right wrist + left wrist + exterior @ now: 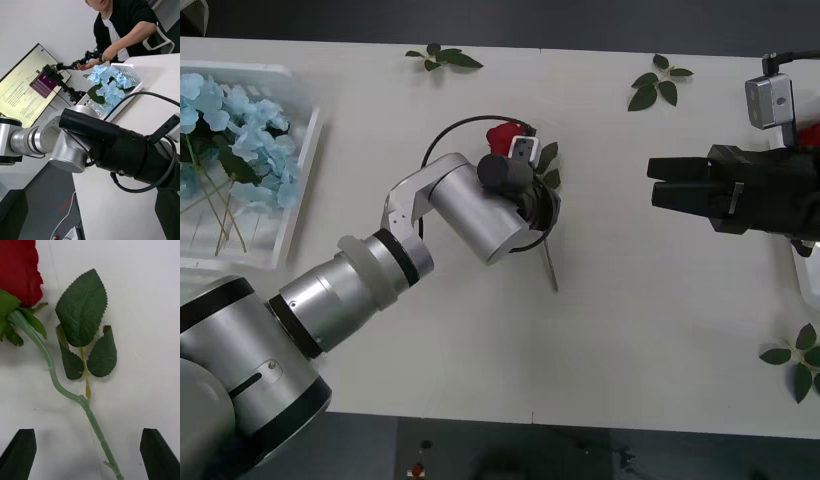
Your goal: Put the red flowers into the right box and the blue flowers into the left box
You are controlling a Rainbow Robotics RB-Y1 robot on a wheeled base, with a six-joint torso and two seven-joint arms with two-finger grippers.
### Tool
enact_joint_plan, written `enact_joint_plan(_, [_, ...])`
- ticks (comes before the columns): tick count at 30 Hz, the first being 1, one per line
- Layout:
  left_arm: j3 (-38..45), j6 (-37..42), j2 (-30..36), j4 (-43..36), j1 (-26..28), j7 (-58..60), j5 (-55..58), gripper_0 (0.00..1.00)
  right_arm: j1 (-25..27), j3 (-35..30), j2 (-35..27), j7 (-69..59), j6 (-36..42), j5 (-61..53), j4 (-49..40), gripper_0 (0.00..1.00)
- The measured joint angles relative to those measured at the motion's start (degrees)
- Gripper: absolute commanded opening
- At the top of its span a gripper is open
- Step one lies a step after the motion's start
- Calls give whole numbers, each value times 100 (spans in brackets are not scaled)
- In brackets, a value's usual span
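Hovering over rose (pixel 22 273) at mid-surface (pixel 630 300), left gripper (pixel 88 453) jaws wide, empty, straddling stem (pixel 56 378). Best lowered square, closing below leaves. Right gripper (pixel 670 183) parked right, wide open.

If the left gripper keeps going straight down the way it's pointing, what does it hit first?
Most likely the red rose's green stem, which lies on the table between the open left gripper's fingers; how far above it the gripper hangs is unclear.
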Motion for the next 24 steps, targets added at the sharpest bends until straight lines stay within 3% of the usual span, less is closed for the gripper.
enact_joint_plan(17, [-62,566,0,6,0,-657,282,77,0,0,0,0,0,0,0,100])
enact_joint_plan(22, [-271,721,0,7,0,-657,279,97,0,0,0,0,0,0,0,100])
enact_joint_plan(24, [-350,721,0,6,-1,-657,252,98,0,0,0,0,0,0,0,100])
